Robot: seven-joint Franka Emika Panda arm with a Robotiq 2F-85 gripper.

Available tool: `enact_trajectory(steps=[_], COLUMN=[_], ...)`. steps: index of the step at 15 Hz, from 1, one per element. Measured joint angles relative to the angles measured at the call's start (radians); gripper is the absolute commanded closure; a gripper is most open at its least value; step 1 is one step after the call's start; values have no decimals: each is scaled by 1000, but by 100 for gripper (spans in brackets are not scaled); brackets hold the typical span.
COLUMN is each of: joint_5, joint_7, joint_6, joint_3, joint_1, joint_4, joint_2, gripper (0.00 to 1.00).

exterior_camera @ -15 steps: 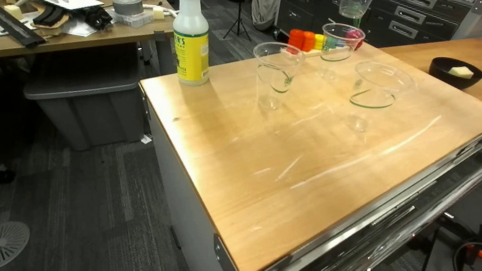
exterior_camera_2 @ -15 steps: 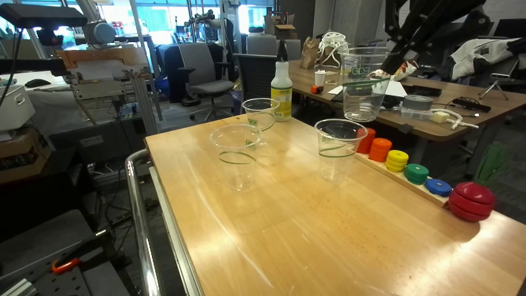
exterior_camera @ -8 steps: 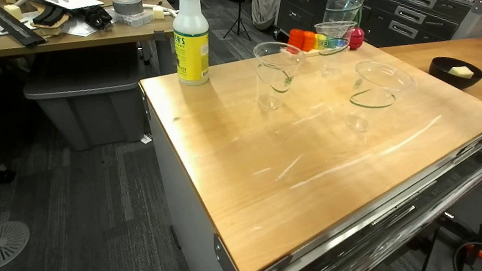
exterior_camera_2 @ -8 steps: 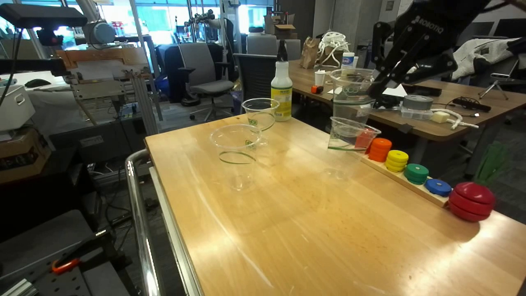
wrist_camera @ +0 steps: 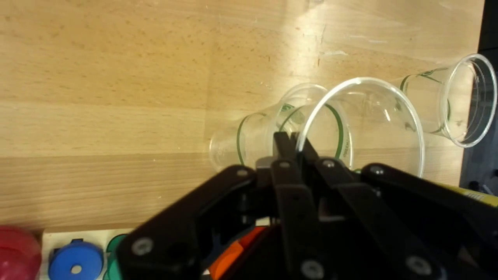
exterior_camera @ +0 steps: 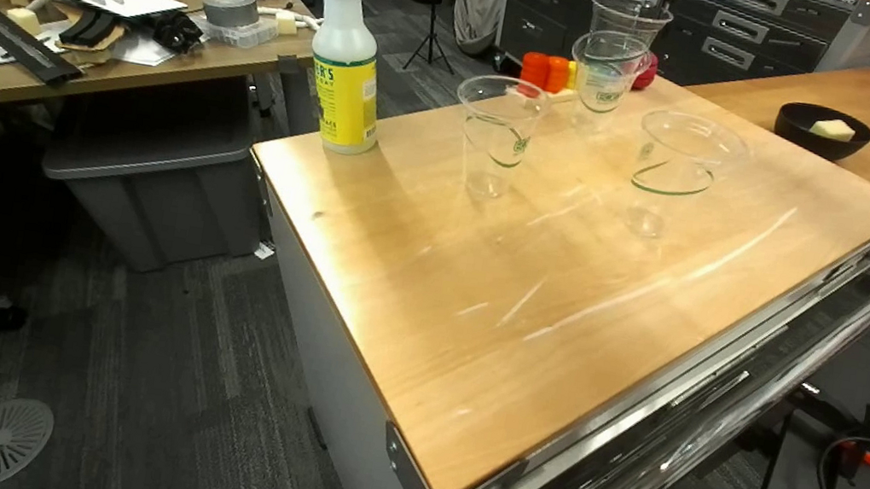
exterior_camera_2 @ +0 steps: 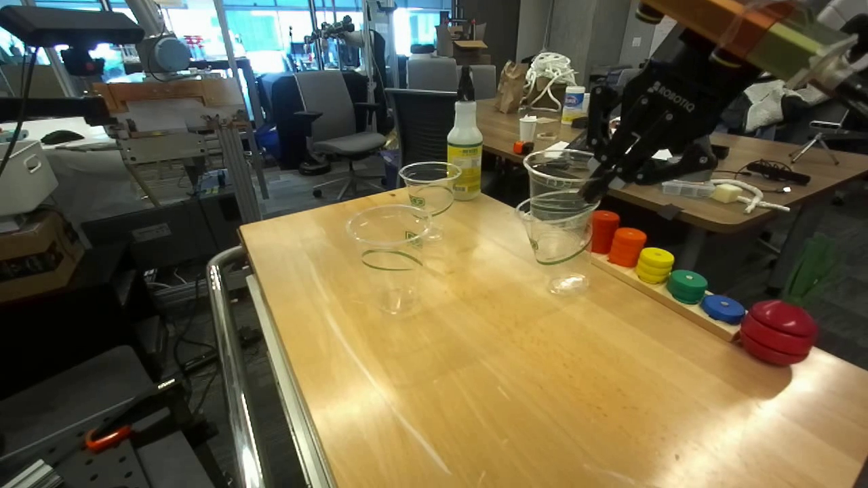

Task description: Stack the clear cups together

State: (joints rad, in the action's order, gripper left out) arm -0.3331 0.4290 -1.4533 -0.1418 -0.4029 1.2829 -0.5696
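Pinching colourless tapered plastic cup [exterior_camera_2: 557, 180] by rim with my black gripper [wrist_camera: 296, 144]; matching clear cup [exterior_camera_2: 562, 248] sat below, leaning slightly, held base seemingly partway inside; needed downward push.

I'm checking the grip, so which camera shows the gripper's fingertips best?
The wrist view: the gripper is nearest there, its fingertips pinching a clear cup by the rim. An exterior view shows the gripper side-on, its tips small; in an exterior view the top edge cuts the gripper off, leaving its tips unclear.
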Motion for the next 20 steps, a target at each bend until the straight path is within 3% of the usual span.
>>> enact_trajectory(steps=[1,2,11,20], joint_5=[8,18,112,115], joint_7=[1,1,0,-11], joint_6=[-28,-59,-249,-261], joint_3=[0,-1,-1,0], joint_1=[3,6,32,60], joint_4=[33,65,246,290], joint_2=[17,32,128,166], gripper=[87,68,2,0])
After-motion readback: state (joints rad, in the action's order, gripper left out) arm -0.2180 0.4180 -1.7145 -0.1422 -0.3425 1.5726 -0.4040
